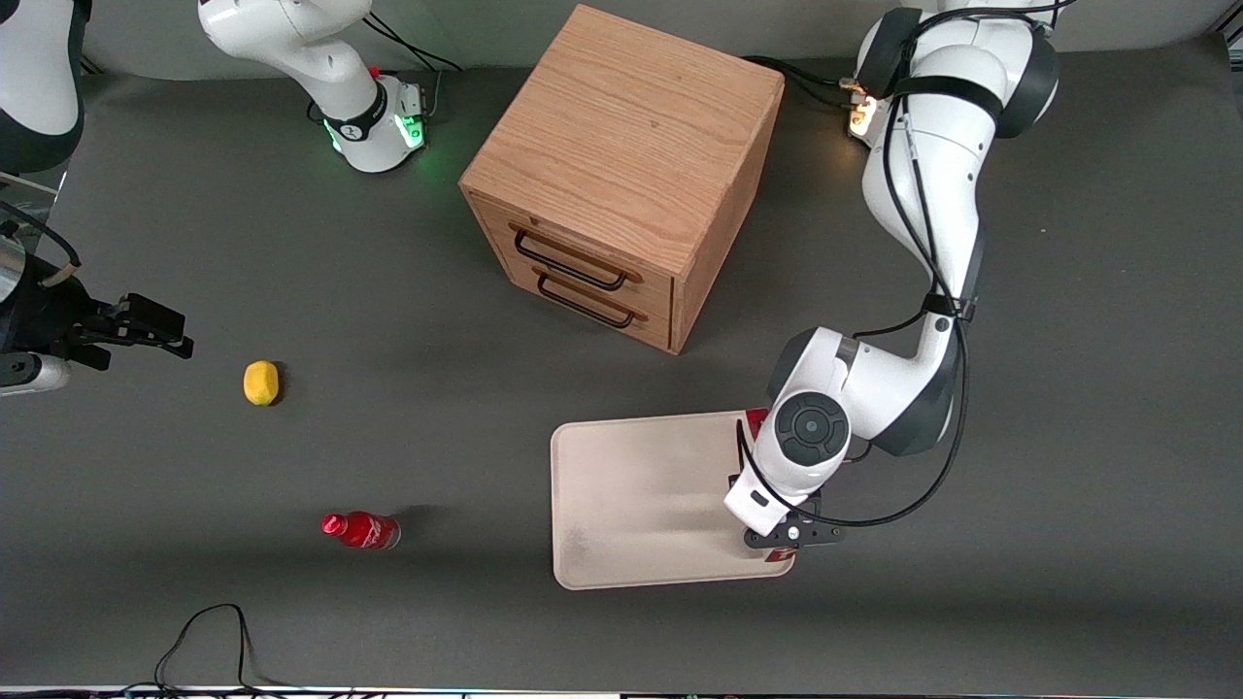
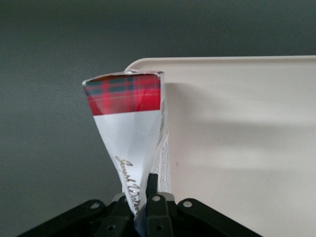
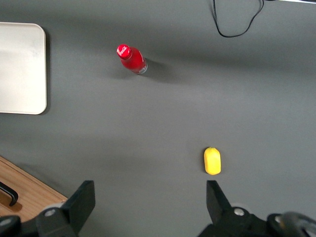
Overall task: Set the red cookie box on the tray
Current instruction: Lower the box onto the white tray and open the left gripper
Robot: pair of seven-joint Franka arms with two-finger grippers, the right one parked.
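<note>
On the grey table, the gripper [image 1: 789,532] clenches the box [image 2: 129,129] edge-up over the tray [image 1: 631,505] edge toward the working arm's end, so carrying looks done; lowering and release remain.

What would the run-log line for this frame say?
gripper: shut on cookie box | box: on edge, over tray rim at working arm's end | not yet released
</note>
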